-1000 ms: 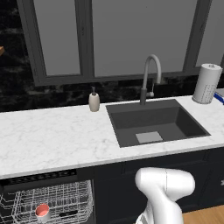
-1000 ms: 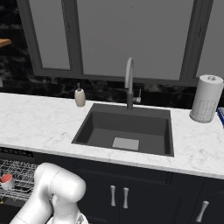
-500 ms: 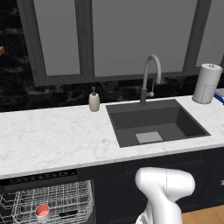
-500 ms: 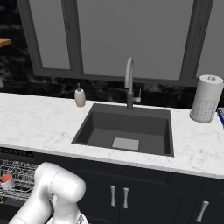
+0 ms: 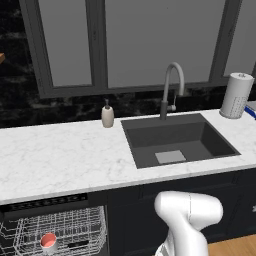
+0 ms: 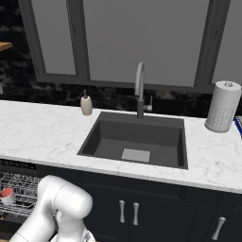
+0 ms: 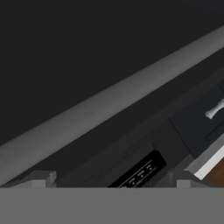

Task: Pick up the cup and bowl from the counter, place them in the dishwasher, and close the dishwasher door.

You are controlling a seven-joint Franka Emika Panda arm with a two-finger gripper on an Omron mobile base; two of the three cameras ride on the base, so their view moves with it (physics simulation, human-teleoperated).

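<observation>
The dishwasher (image 5: 50, 204) stands open under the counter (image 5: 60, 160), its white wire rack pulled into sight. The cup (image 5: 48, 241), red-pink inside, sits upright in that rack and appears again at the left edge of the right base view. A flat dark shape lies beside it; I cannot tell whether it is the bowl. In the hand view the dishwasher door (image 7: 87, 65) is very close, a dark panel with a lighter grey edge running diagonally. My gripper (image 7: 113, 181) is open, its fingertips (image 7: 43, 177) wide apart with nothing between them.
A dark sink (image 5: 175, 140) with a tall faucet (image 5: 170, 85) is set into the counter. A beige soap dispenser (image 5: 107, 116) stands left of it, a paper towel roll (image 5: 236, 95) at the far right. Dark cabinet fronts with silver handles (image 6: 128, 211) run below.
</observation>
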